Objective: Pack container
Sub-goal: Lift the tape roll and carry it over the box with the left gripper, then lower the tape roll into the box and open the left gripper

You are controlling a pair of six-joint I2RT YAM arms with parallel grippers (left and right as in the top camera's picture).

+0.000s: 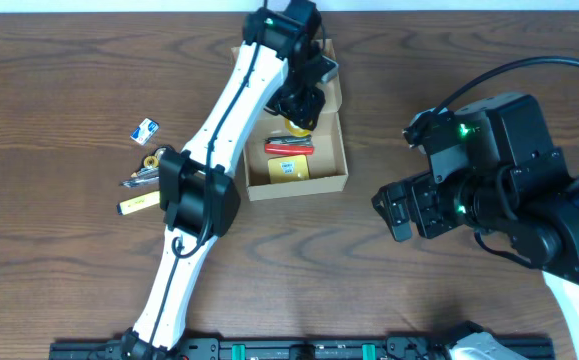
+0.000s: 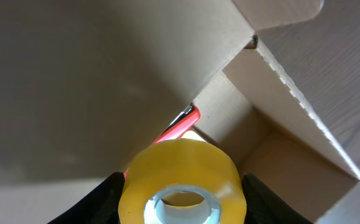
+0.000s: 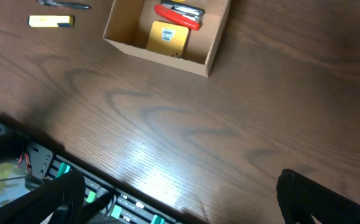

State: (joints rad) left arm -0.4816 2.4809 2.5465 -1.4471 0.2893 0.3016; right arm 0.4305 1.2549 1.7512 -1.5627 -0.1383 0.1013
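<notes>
The container (image 1: pixel 299 186) is an open tan cardboard box at the table's upper middle, its lid flap folded back. Inside lie a red tool (image 1: pixel 289 147) and a cream-yellow pad (image 1: pixel 287 168). My left gripper (image 1: pixel 299 100) hangs over the box's far end, shut on a yellow tape roll (image 2: pixel 180 177). The black fingers (image 2: pixel 102 199) press the roll's two sides, and the box wall (image 2: pixel 279 168) and red tool (image 2: pixel 183 121) show beneath it. My right gripper (image 1: pixel 394 212) stands open over bare table to the right of the box, holding nothing. The right wrist view shows the container (image 3: pixel 155 55) from afar.
Left of the box lie a small blue-and-white item (image 1: pixel 146 130), a small yellow ring (image 1: pixel 152 160), a pen (image 1: pixel 139 180) and a yellow marker (image 1: pixel 139 204). The left arm spans the table's middle left. A black rail (image 1: pixel 299 350) runs along the front edge.
</notes>
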